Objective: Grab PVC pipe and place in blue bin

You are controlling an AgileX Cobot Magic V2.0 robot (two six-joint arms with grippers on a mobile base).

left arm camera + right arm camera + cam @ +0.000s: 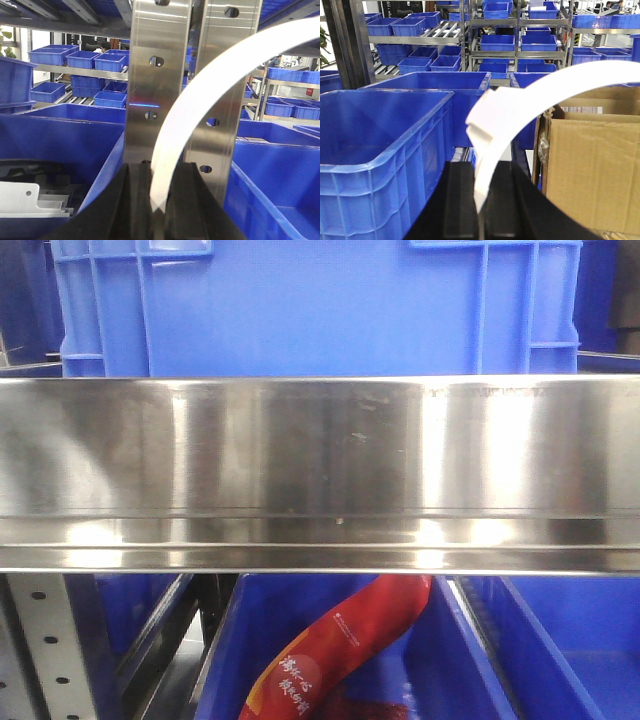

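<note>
A steel rack (320, 470) fills the front view, its shiny shelf beam running straight across. A blue crate (300, 300) sits above the rack's beam. Below the beam lies a lower blue bin (450, 660) holding a red packet (330, 660) with white lettering, its top end just under the beam.

From my left wrist, two of the rack's perforated uprights (157, 85) stand straight ahead. A left blue bin (65, 140) sits left of the rack, with grey and white parts (35, 200) inside. A right blue bin (280, 170) sits right of the rack.

From my right wrist, I see a large blue bin (385, 150) on the left and a cardboard box (590, 170) on the right. I cannot tell where these lie relative to the rack.

My left gripper (160, 175) is narrow, its black jaws closed on the lower end of a white curved strip (180, 120). This white curved piece rises in front of the rack and arcs up to the right, out of view.

My right gripper (482, 170) is also narrow, clamped on a white curved strip (530, 95) that has a stepped white clip (482, 120) on its left edge.
</note>
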